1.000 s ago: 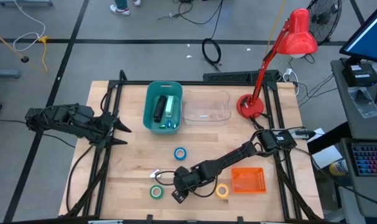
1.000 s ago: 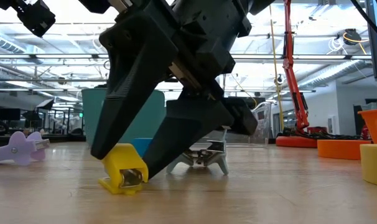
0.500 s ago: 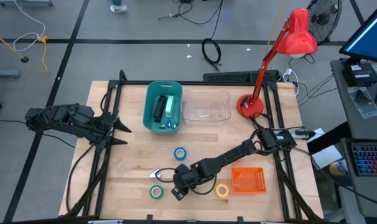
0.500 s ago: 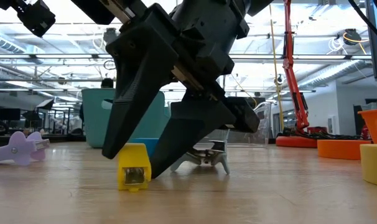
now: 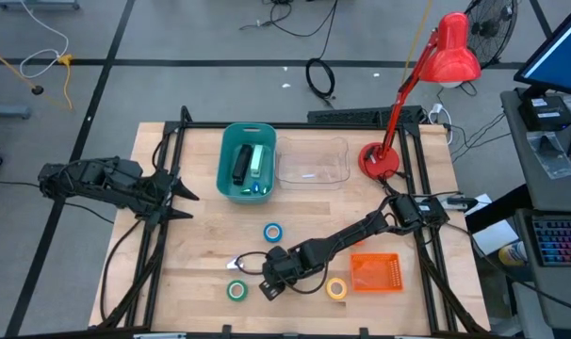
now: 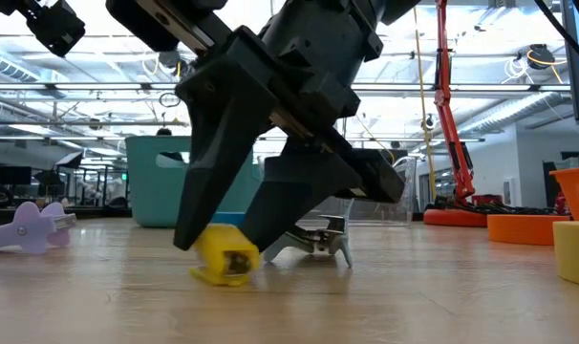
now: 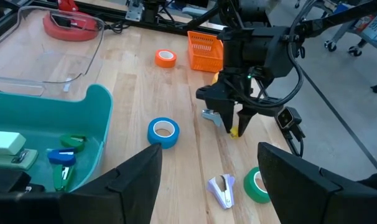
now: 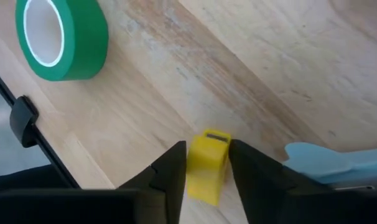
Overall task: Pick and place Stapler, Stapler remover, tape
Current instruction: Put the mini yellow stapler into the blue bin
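Note:
A small yellow stapler remover (image 6: pixel 226 260) lies on the wood table near its front edge, between the fingers of my right gripper (image 8: pixel 207 163), which is closing on it (image 5: pixel 269 286). A pale blue stapler remover (image 6: pixel 318 243) lies just behind it, and a lilac one (image 7: pixel 222 190) to the left. Tape rolls lie flat on the table: green (image 5: pixel 236 291), blue (image 5: pixel 272 232) and yellow-orange (image 5: pixel 336 289). My left gripper (image 5: pixel 186 200) hangs open over the table's left side, touching nothing. My right gripper is closing on the yellow stapler remover from two opposite sides (image 8: pixel 208 154) with its two fingers. The fingers (image 6: pixel 205 201) slant down from above. The remover sits tilted, with its lower edge (image 6: pixel 219 278) on the table.
A teal bin (image 5: pixel 225 179) holding staplers stands at the back, with a clear container (image 5: pixel 312 162) beside it. An orange basket (image 5: pixel 374 272) sits right of the gripper. A red desk lamp (image 5: pixel 380 160) stands at the back right.
My right gripper's fingers have closed in on the yellow stapler remover and the wrist has rolled a little. The remover has slid a short way along the table and tipped from upright to tilted.

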Motion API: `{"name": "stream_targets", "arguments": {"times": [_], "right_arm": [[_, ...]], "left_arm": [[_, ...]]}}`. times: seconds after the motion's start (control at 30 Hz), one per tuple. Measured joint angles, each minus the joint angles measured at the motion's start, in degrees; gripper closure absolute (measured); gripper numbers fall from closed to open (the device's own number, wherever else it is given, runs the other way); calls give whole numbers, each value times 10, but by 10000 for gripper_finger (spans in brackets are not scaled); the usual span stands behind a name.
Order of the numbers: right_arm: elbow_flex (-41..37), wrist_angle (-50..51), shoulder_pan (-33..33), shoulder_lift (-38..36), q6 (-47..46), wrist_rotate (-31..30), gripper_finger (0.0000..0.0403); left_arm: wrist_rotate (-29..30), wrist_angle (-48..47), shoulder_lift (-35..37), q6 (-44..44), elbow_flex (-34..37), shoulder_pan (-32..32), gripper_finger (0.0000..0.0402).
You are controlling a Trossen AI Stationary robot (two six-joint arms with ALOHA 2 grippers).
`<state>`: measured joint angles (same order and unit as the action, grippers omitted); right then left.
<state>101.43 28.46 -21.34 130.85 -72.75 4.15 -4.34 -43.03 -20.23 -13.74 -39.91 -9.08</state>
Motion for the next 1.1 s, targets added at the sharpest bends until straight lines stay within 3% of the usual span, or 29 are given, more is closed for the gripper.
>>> {"name": "stream_targets", "arguments": {"times": [0.3, 1.1], "right_arm": [[-1, 3, 0, 0, -1, 0, 335], [-2, -87, 19, -26, -1, -17, 338]], "left_arm": [[0, 0, 0, 0, 0, 0, 135], [0, 3, 0, -5, 0, 0, 135]]}}
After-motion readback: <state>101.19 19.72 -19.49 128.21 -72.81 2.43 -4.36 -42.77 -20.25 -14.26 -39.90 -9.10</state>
